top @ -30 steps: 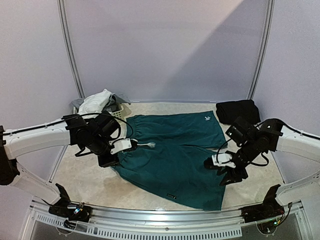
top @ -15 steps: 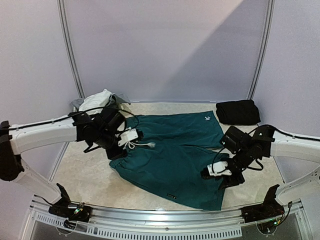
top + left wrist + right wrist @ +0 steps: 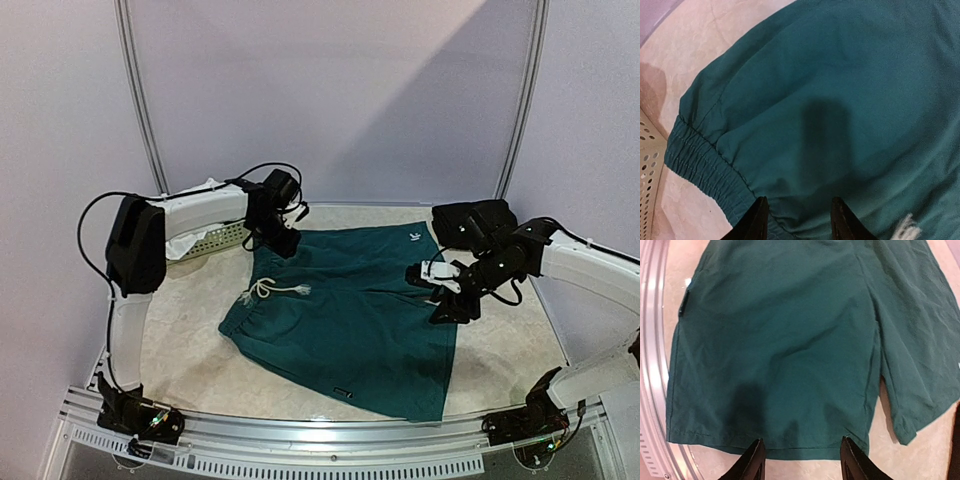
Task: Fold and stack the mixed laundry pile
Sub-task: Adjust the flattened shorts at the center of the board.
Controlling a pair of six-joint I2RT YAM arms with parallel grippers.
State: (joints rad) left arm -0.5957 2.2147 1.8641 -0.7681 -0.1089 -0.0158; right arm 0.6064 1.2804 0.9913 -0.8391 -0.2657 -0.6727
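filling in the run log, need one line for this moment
shorts: spread flat, unfolded | left gripper: open, over waistband | right gripper: open, over leg hem | black trousers: compact bundle, far right

Noted dark teal-green shorts (image 3: 350, 310) spread flat mid-worktop (image 3: 180, 345), gathered elastic waistband (image 3: 700, 170) to the left, legs to the right. Observed white drawstring (image 3: 272, 291) lying loose by the waistband, small white logo (image 3: 411, 237) at the far leg hem, dark tag (image 3: 342, 392) near the near edge. Recorded black garment (image 3: 470, 220) folded at far right, just beside the far leg.

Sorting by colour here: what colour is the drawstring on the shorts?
The drawstring is white against teal-green shorts; clearest in the top external view.
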